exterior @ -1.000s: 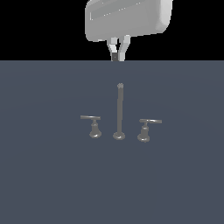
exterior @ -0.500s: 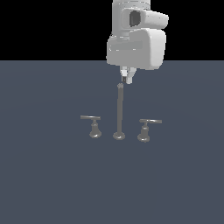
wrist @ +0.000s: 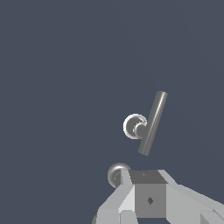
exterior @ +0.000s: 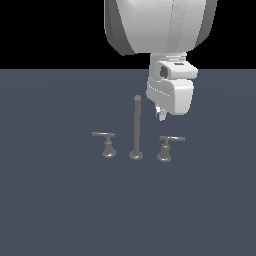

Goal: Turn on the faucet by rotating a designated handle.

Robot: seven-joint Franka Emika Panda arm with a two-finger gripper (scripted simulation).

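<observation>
White robot tool [exterior: 160, 114] hangs in the air above the dark grey-blue counter [exterior: 55, 205], touching nothing. Only its fingertips poke out below the white wrist housing in the exterior view, and the wrist view shows only the finger bodies, so cannot tell if the fingers are spread or pressed together.

Small grey metal three-piece faucet [exterior: 136, 131] stands on the counter below the tool. Its tall thin upright spout rod [exterior: 137, 125] rises just beside the tool, on the exterior view's left of it, with a gap between them. The short grey lever handle with the slightly slanted bar on a flared base [exterior: 167, 146] sits almost directly under the tool, clear air between; in the wrist view it is straight ahead [wrist: 148, 124]. The twin flat-bar handle [exterior: 106, 144] is beyond the spout, well apart from the tool.

Bare counter surrounds the set on all sides, edges far off.
</observation>
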